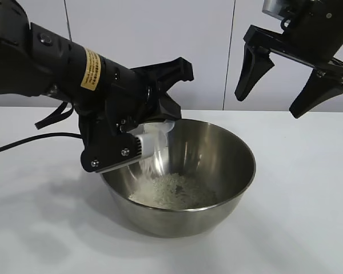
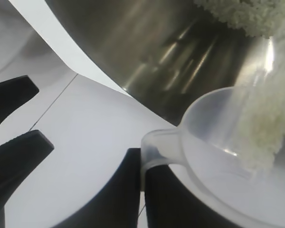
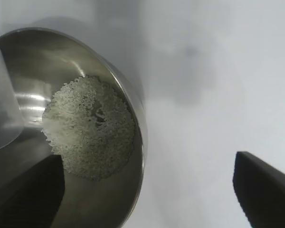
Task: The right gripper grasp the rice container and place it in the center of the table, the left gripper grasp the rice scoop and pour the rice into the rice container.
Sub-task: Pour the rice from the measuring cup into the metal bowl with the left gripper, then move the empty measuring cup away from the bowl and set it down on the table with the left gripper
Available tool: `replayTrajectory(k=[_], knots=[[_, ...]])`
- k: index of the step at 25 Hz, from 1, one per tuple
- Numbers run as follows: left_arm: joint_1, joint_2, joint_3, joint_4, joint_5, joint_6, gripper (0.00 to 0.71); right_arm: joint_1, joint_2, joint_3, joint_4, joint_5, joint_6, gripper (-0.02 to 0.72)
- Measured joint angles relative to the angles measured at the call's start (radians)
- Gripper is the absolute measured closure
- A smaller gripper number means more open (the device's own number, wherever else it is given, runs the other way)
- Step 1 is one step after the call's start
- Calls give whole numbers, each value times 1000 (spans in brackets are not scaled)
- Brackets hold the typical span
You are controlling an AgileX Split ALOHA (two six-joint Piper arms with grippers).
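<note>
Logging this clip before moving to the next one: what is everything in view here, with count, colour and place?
rice container: one, shiny steel, standing on the table in the middle of the exterior view.
rice: one loose pile, white, on the container's bottom; more grains falling from the scoop.
rice scoop: one, translucent plastic, tipped over the container's left rim.
table: one, white, under everything.
cable: one, black, hanging from the left arm above the table.
left end effector: one, black, shut on the rice scoop's handle.
right end effector: one, black, open, hanging empty above and right of the container.
</note>
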Motion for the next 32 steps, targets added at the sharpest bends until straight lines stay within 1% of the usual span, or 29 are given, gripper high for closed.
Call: replayTrajectory(k=[12, 15, 17, 19, 21, 24, 26, 29, 30, 32], knots=[[-2, 0, -1, 13, 10, -1, 700, 0, 0, 0, 0, -1, 0, 42], [-2, 0, -1, 1, 3, -49, 700, 0, 0, 0, 0, -1, 0, 42], [-2, 0, -1, -42, -34, -138, 700, 0, 0, 0, 0, -1, 0, 42], [-2, 0, 2, -98, -116, -255, 700, 0, 0, 0, 0, -1, 0, 42], [-2, -1, 15, -168, -209, -413, 700, 0, 0, 0, 0, -1, 0, 42], [-2, -3, 46, -271, -362, -719, 700, 0, 0, 0, 0, -2, 0, 42], [-2, -4, 73, -341, -443, -870, 700, 0, 0, 0, 0, -3, 0, 42], [-3, -4, 121, -494, -557, -1067, 700, 0, 0, 0, 0, -7, 0, 42], [-3, -4, 140, -566, -598, -1138, 700, 0, 0, 0, 0, -8, 0, 42], [-6, -4, 176, -752, -669, -1271, 700, 0, 0, 0, 0, -14, 0, 42]])
